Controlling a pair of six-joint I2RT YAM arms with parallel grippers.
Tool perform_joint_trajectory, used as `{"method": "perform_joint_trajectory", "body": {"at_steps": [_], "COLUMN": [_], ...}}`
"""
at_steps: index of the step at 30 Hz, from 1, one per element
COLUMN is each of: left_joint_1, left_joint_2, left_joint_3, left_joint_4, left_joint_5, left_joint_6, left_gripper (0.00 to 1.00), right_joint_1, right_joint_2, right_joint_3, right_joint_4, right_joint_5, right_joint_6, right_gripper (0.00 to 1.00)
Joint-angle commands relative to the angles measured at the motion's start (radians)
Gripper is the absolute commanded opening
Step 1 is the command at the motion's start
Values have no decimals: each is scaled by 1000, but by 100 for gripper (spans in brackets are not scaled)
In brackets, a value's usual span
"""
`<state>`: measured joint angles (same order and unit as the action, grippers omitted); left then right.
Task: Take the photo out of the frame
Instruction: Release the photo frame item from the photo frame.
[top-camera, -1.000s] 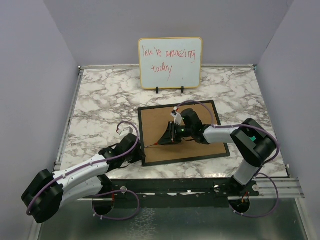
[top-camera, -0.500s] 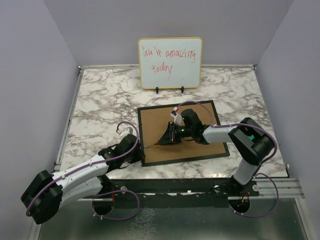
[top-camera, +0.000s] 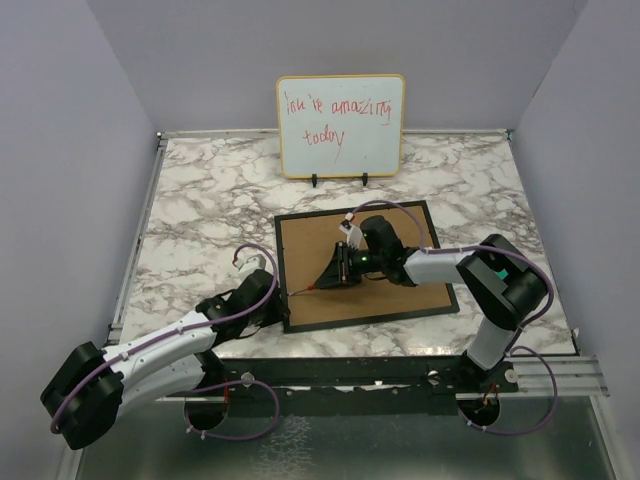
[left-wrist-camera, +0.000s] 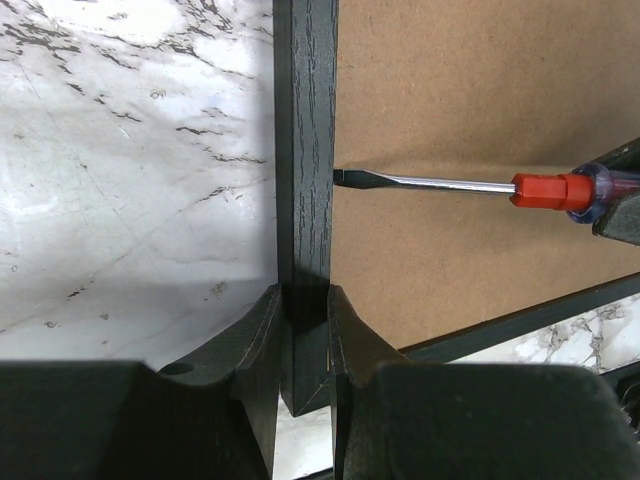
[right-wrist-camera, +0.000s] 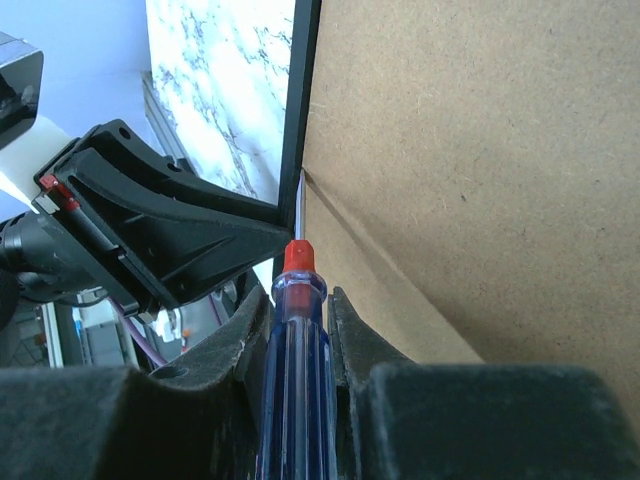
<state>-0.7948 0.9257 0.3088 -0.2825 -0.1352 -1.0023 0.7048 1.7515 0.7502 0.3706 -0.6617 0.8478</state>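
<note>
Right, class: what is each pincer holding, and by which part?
Left pincer: the frame, by its side rail near a corner. Right pincer: the screwdriver, by its handle.

The frame (top-camera: 345, 305) lies back up, its front face hidden underneath.

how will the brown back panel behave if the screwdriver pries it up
The back panel looks like thin fibreboard: probably stiff and light, lifting as one sheet rather than flopping. Its edge may chip where the screwdriver tip digs in. The frame should hardly slide, since the left fingers clamp its rail.
</note>
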Motion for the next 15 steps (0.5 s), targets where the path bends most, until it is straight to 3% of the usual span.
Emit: {"method": "perform_joint_trajectory", "body": {"at_steps": [1,10,15], "left_joint_1": [-18,-22,-23], "left_joint_2": [29,-5,1], "left_joint_3": [-50,-59,-57], "left_joint_4": [-92,-88,-87], "left_joint_5": [14,7,8], "left_joint_6": [36,37,38], "left_gripper": [0,0,0], "right_joint_1": [16,18,40], "right_joint_2": [22,16,1], "right_joint_3": [56,100,170], "right_joint_4": [-128,-230,-383], "right_joint_5": [23,53,146], "right_joint_6": [-59,-89,-136], "right_gripper": [0,1,0]}}
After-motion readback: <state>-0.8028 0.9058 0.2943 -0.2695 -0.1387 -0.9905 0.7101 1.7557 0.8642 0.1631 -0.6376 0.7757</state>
